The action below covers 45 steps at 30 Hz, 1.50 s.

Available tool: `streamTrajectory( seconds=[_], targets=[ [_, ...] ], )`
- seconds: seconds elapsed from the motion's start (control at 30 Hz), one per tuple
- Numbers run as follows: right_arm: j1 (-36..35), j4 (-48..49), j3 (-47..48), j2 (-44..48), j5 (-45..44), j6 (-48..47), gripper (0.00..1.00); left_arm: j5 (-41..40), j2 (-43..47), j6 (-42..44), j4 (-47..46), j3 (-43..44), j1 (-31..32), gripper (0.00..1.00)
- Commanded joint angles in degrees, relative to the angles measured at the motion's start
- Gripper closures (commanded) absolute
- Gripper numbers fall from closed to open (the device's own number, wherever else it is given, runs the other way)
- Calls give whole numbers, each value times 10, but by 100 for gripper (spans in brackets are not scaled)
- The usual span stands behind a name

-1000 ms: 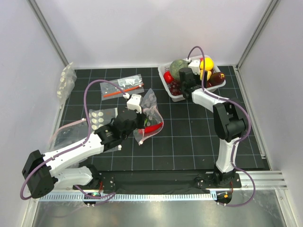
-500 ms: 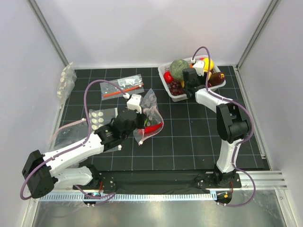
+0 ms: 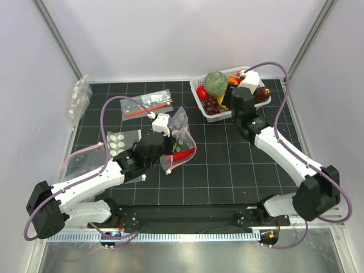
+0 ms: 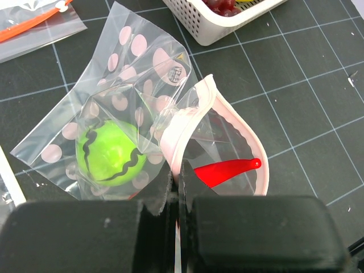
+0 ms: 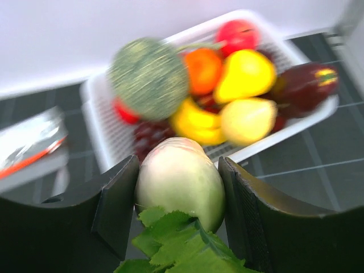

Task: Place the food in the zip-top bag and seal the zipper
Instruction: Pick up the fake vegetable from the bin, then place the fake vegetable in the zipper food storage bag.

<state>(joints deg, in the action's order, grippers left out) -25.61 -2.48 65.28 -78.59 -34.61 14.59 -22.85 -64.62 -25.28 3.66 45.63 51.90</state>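
Observation:
The zip-top bag, clear with pale dots, lies left of centre on the black mat. Inside it are a green round fruit and a long red chili. My left gripper is shut on the pink zipper at the bag's mouth, which bows open to the right. My right gripper is shut on a whitish piece of food with green leaves, held just in front of the white basket. In the top view the right gripper hangs over the basket's near side.
The basket at the back right holds a green melon, a yellow lemon, red, orange and dark pieces. A clear bag with an orange stick and another dotted bag lie left; more bags lean on the left wall.
My right gripper has closed on the whitish piece and drawn back from the basket, with the arm swinging out to the right. The left arm and bag have not moved.

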Motion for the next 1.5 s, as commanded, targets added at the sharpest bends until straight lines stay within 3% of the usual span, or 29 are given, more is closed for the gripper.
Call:
streamTrajectory(
  seconds=[0.0,0.17,0.4,0.8,1.03,1.47],
  targets=[
    [-65,-37,-30,45,53,25,81,-20,17,1,-16,16,0,100],
    [-134,-37,-102,144,131,57,83,-28,15,8,-16,15,0,100],
    [-154,55,-229,298,253,64,86,-32,4,15,-9,22,0,100],
    [-162,176,-292,308,458,48,91,-25,11,20,3,25,0,100],
    [-204,212,-302,274,460,17,94,36,28,-3,8,28,0,100],
    [-369,312,-343,218,180,-169,99,126,69,-50,28,39,0,100]
  ],
)
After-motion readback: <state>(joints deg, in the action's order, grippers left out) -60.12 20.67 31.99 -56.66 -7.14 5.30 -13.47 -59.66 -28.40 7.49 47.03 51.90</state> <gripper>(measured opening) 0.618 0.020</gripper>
